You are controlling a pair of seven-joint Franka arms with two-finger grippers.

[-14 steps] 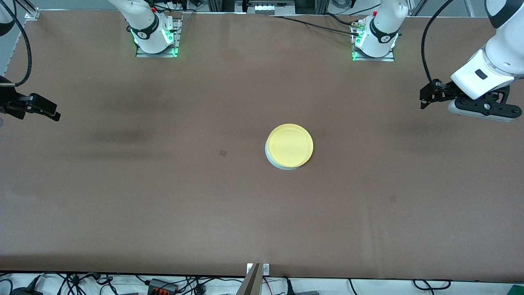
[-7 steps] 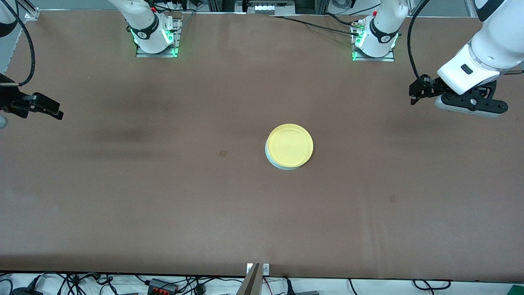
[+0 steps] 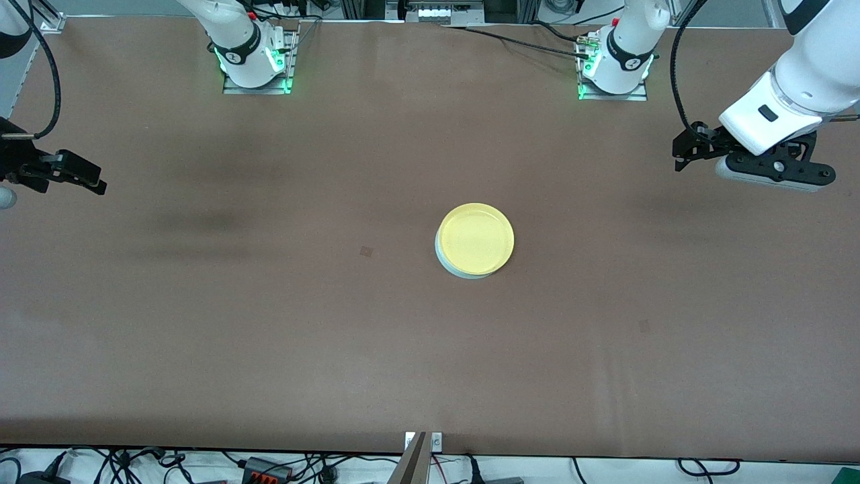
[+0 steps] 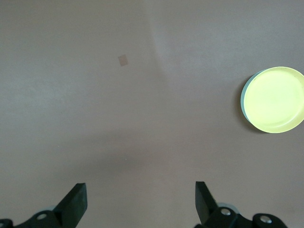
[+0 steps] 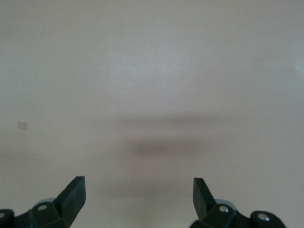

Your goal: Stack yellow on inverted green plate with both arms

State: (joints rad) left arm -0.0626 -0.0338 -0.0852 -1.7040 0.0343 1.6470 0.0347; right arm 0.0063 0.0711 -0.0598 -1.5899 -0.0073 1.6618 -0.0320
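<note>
The yellow plate [image 3: 476, 238] lies on top of the pale green plate [image 3: 449, 265] in the middle of the brown table; only a thin crescent of the green plate's rim shows beneath it. Both also show in the left wrist view, the yellow plate [image 4: 277, 99] over the green plate [image 4: 244, 95]. My left gripper [image 3: 682, 155] is open and empty, up in the air over the left arm's end of the table [image 4: 141, 199]. My right gripper [image 3: 89, 181] is open and empty over the right arm's end of the table [image 5: 138, 194].
The brown table [image 3: 269, 323] bears a small darker square mark [image 3: 366, 251] beside the plates and another faint mark [image 3: 644, 326] nearer the front camera. The arm bases [image 3: 255, 60] [image 3: 615, 67] stand along the table's back edge. Cables lie past the front edge.
My left gripper moved from the table's end toward the middle and then stopped. My right gripper shifted slightly toward the middle. The stacked plates have not moved.
</note>
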